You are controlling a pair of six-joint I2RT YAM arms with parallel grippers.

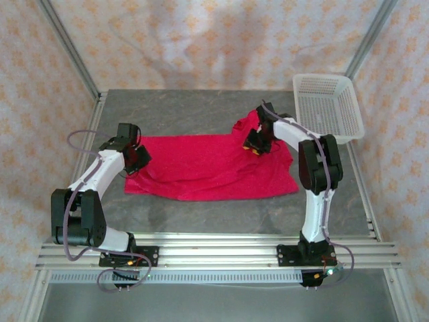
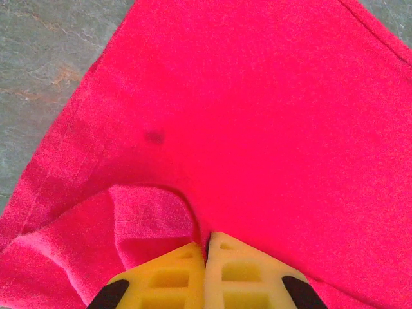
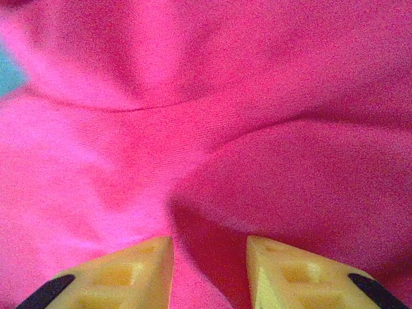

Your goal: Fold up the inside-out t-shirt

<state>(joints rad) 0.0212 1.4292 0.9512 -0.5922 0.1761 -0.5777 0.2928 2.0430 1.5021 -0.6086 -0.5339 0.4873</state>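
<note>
The inside-out t-shirt lies spread across the middle of the grey table, bright red, with its far right part bunched up. My left gripper sits at the shirt's left edge. In the left wrist view its yellow fingers are shut, pinching a thin fold of the red cloth. My right gripper is low over the bunched far right part. In the right wrist view its jaws stand apart, with rumpled cloth under and between them.
A white mesh basket stands at the table's back right corner, close behind the right arm. Bare grey table shows behind the shirt and in front of it. Patterned walls close in the back and sides.
</note>
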